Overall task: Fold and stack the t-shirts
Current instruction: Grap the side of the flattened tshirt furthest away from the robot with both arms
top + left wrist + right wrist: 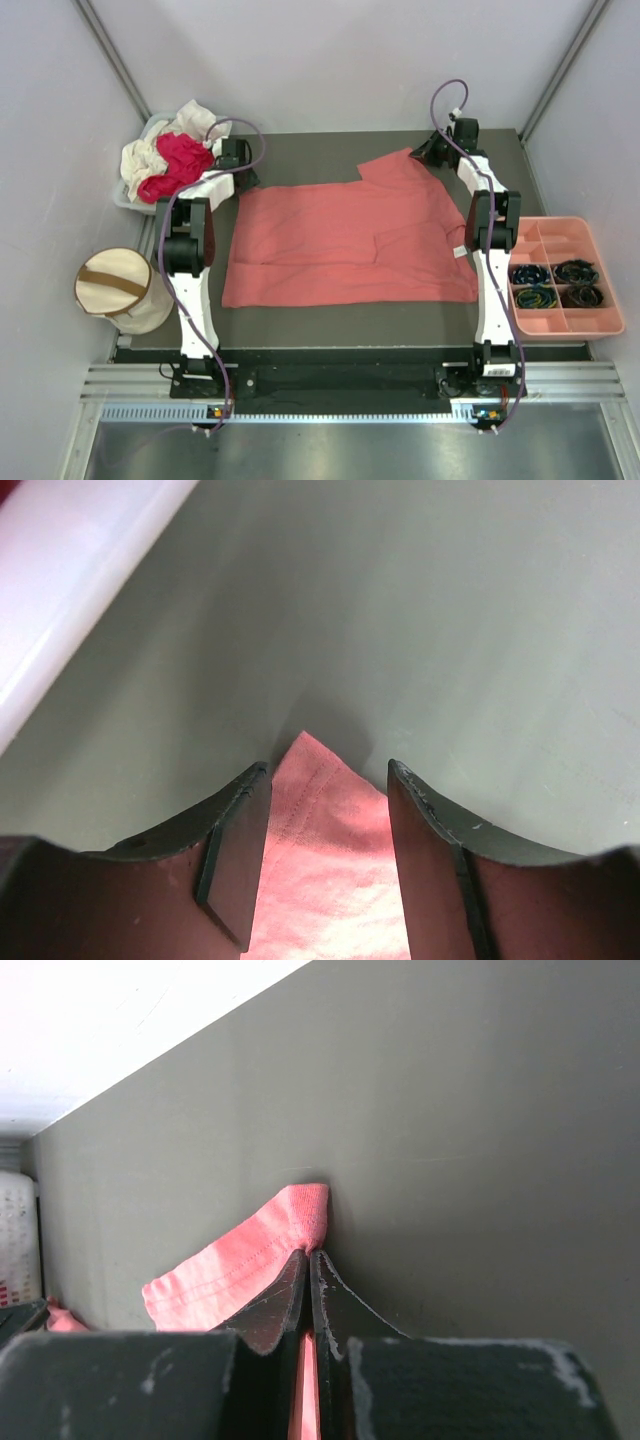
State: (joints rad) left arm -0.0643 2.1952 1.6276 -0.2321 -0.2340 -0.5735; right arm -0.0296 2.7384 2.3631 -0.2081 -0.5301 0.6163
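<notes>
A large salmon-pink t-shirt (350, 240) lies spread flat on the dark table (300, 330). My left gripper (242, 178) hangs over its far left corner. In the left wrist view that gripper (328, 770) stands open, and the shirt's pointed corner (325, 860) lies on the table between the two fingers. My right gripper (427, 154) is at the far right sleeve. Seen from the right wrist, it (314, 1252) is shut on the hem of the pink cloth (240, 1255), which bunches out past the fingertips. Magenta-red (180, 160) and cream-white (145, 155) t-shirts sit crumpled at the far left.
The crumpled shirts fill a pale bin (128, 198) off the table's far left corner. A cream drum-shaped fabric bin (115, 288) with a brown strap stands at the left. A pink compartment tray (565, 232) holding coiled cables sits at the right edge. Grey walls close in behind.
</notes>
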